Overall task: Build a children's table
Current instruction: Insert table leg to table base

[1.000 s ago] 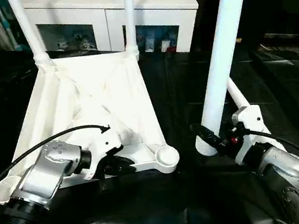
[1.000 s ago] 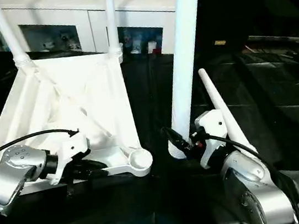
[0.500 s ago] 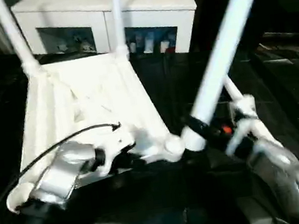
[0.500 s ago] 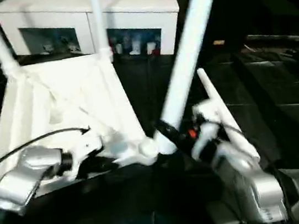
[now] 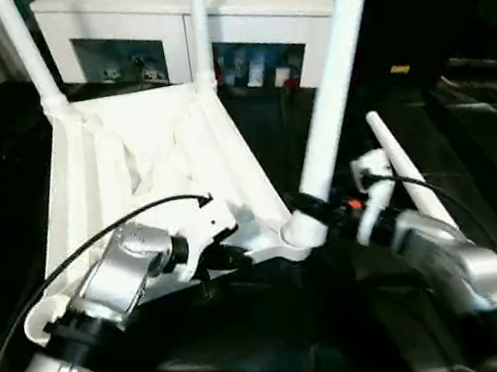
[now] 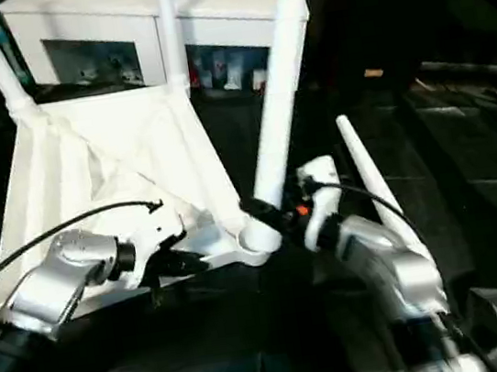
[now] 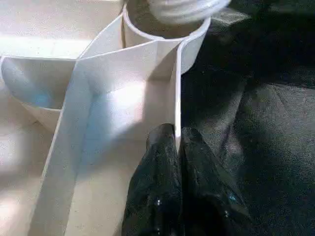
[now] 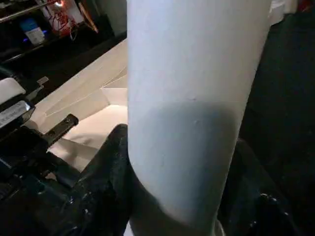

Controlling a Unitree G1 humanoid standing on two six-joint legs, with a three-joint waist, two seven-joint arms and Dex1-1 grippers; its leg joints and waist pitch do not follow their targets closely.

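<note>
We are noting a black-covered work table spanning the foreground | a white cabinet with glass doors standing behind it | small items sitting behind the glass, too blurred to identify.

Both head cameras look forward and down over the forearms at the upturned white table. Each wrist camera looks close along its tool's fingers; all share the near corner socket.
</note>
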